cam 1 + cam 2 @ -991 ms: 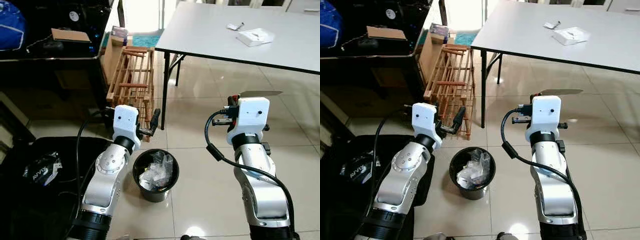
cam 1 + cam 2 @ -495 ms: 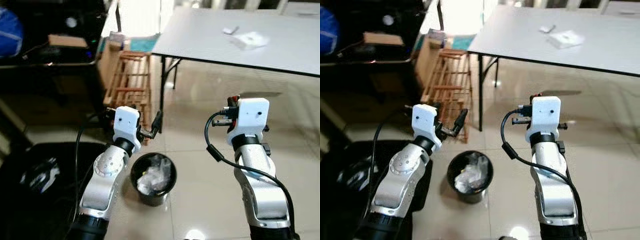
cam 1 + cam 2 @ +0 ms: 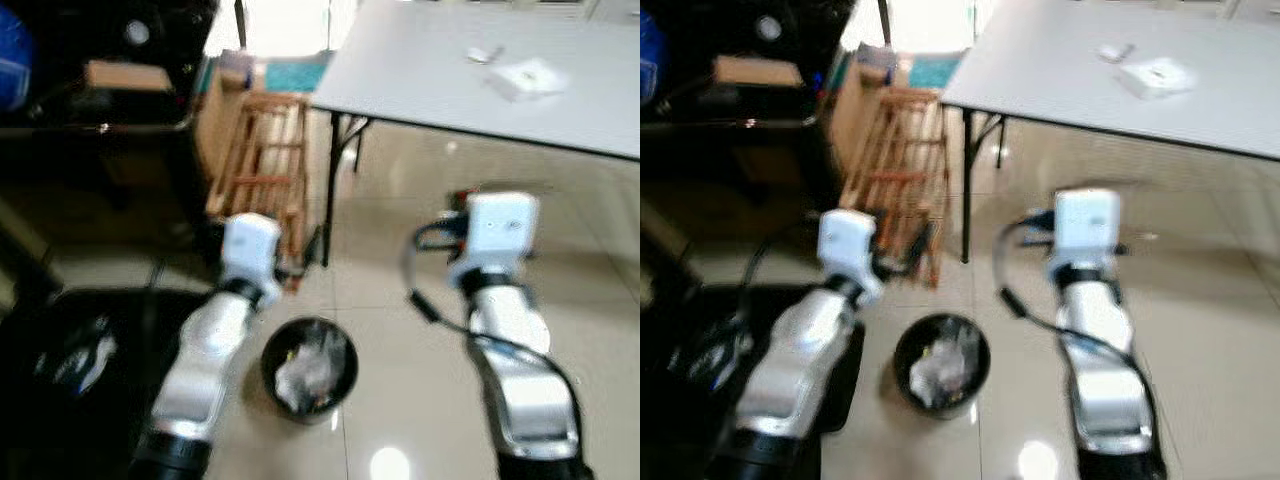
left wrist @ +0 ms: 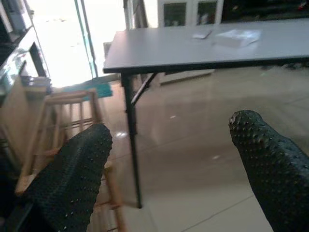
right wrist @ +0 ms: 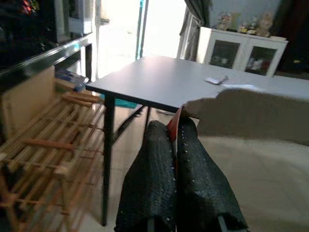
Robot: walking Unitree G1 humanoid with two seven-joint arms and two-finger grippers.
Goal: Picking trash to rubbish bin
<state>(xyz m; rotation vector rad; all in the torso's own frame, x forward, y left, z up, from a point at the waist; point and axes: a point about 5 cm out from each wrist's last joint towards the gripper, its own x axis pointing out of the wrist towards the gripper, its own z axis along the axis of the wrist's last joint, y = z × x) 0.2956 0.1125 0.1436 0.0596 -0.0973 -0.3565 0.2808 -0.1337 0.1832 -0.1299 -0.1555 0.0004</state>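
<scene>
Left end effector (image 4: 169, 169) is raised beside the wooden rack (image 3: 265, 150), fingers spread wide apart with nothing between them. The rubbish bin (image 3: 309, 368) stands on the tiled floor between the two arms, holding crumpled trash (image 3: 305, 365). Right end effector (image 5: 176, 159) has its fingers clamped together on a flat piece of cardboard-like trash (image 5: 251, 116), raised near the grey surface (image 3: 480, 85).
</scene>
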